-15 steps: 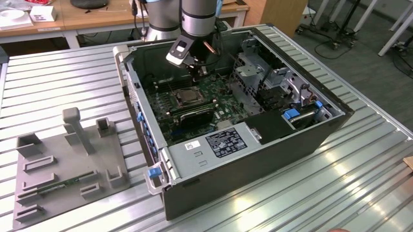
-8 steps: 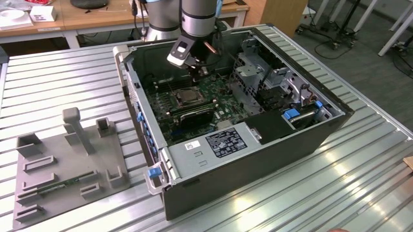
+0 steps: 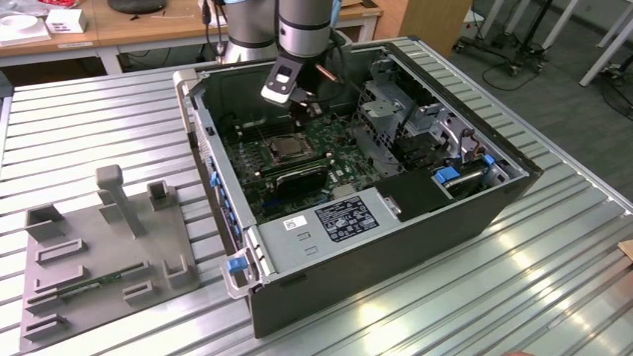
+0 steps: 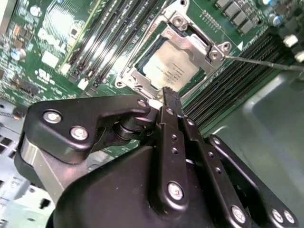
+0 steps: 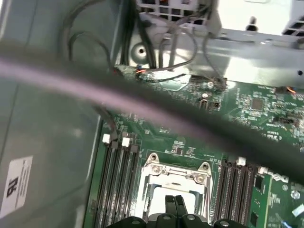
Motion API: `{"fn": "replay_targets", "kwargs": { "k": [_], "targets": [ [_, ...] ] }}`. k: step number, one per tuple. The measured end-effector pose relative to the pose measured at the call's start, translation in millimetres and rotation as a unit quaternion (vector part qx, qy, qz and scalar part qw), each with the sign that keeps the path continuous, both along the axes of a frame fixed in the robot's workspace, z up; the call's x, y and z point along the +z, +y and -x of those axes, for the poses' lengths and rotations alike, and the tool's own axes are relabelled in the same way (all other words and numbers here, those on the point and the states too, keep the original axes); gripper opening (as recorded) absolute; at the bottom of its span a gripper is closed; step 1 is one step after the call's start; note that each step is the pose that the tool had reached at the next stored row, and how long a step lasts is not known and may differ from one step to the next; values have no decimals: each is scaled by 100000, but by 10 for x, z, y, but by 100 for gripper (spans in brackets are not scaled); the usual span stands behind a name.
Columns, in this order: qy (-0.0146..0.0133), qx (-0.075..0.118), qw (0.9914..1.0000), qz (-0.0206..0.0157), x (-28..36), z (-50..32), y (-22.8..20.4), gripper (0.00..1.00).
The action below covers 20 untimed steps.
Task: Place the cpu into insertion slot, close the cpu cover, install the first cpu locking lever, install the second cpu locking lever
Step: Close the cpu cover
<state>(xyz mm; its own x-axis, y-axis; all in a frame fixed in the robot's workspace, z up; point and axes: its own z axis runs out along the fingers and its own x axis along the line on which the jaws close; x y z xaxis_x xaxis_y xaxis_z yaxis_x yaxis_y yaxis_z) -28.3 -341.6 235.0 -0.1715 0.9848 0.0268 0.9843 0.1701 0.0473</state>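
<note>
A silver-grey tubular arm (image 3: 302, 30) with blue joint caps carries a black claw (image 4: 168, 96) studded with silver screws.

Ribbed metal table, two loads.

We note a table (image 3: 554, 297) of silvery ribbed slats running across the exterior view. Directly on it lies a dark case (image 3: 396, 282), on its side with the open face up, near the middle and toward the exterior view's right. Close beside it, at the exterior view's left, a flat grey fixture plate (image 3: 99, 267) rests on the slats, bearing upright posts and low brackets. Slats show between case and plate. A tan corner (image 3: 625, 252) pokes in at the exterior view's right edge; we cannot tell what it is.
</note>
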Motion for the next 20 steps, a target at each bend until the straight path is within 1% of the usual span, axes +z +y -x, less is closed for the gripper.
{"fn": "replay_targets", "kwargs": {
  "k": [2,5,8,10,13,15,17,20],
  "targets": [
    [-1,1795,99984,-1,-2,0,0,10],
    [-4,4579,99895,-2,-6,0,0,10],
    [-2,7264,99736,-1,-9,0,0,10],
    [-3,9112,99584,1,-11,0,0,10],
    [-1,11796,99302,0,-14,0,0,10],
    [1,13605,99070,2,-15,0,0,10],
    [-1,15385,98809,0,-18,0,0,10],
    [0,18098,98349,-1,-21,0,0,10]
  ]
}}
